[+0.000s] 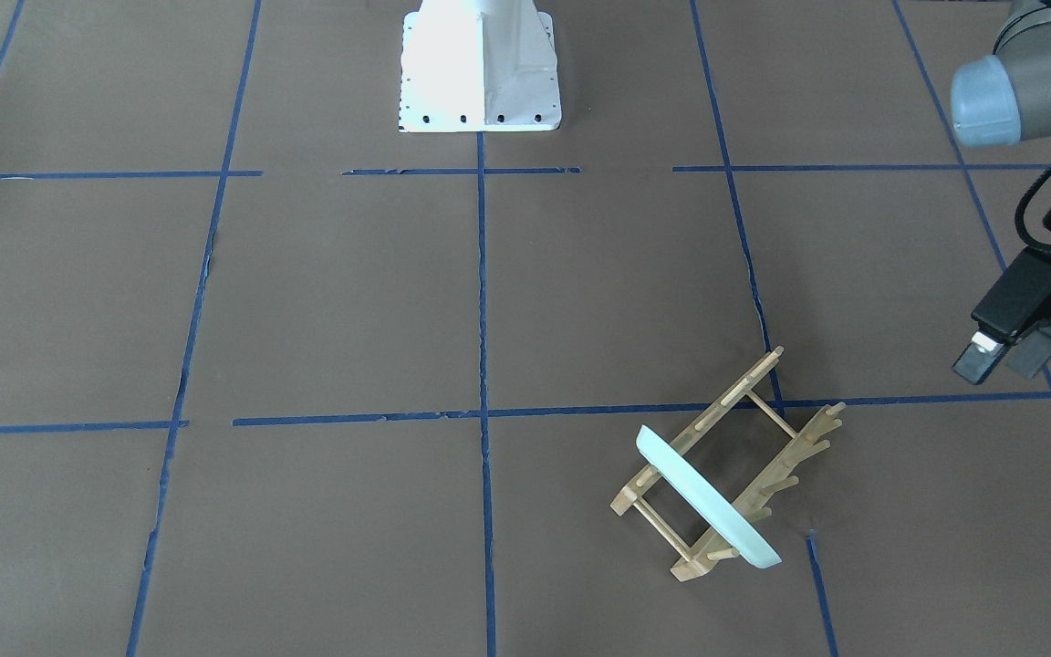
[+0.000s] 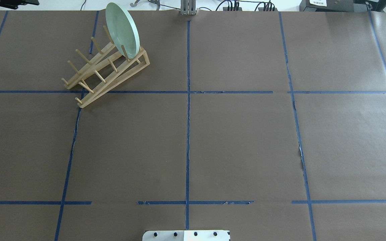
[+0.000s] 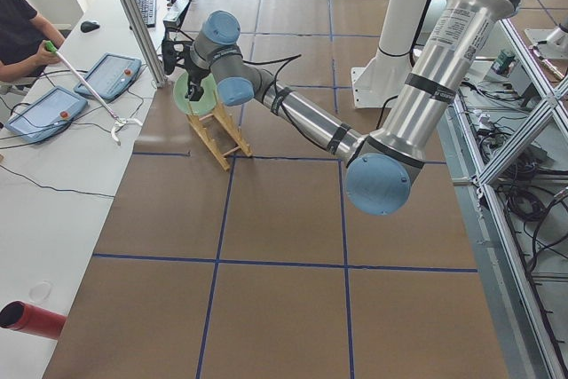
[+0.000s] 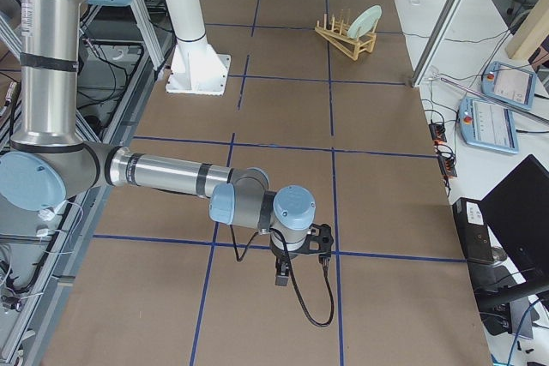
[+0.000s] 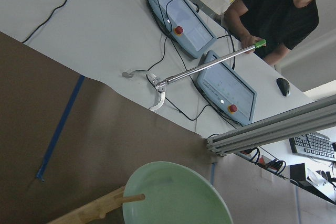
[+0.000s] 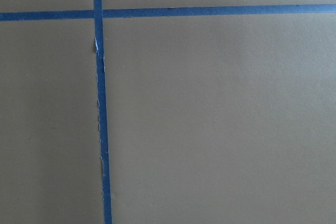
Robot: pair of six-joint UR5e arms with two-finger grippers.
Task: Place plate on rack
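Note:
The pale mint-green plate (image 1: 703, 497) stands on edge between the pegs at one end of the small wooden rack (image 1: 735, 391). Both also show in the overhead view, plate (image 2: 122, 28) and rack (image 2: 112, 77). The left wrist view shows the plate (image 5: 178, 195) close below, with one peg in front of it. My left gripper (image 1: 1003, 358) is open and empty, raised and off to the side of the rack, touching nothing. My right gripper (image 4: 281, 279) hangs over the table far from the rack; I cannot tell whether it is open or shut.
The white robot base (image 1: 480, 68) stands at the table's robot side. Beyond the rack end of the table is a white bench with teach pendants (image 5: 226, 87), and an operator (image 5: 273, 9) holds a reach-grabber tool (image 5: 205, 69). A red cylinder (image 3: 31, 319) stands on that bench.

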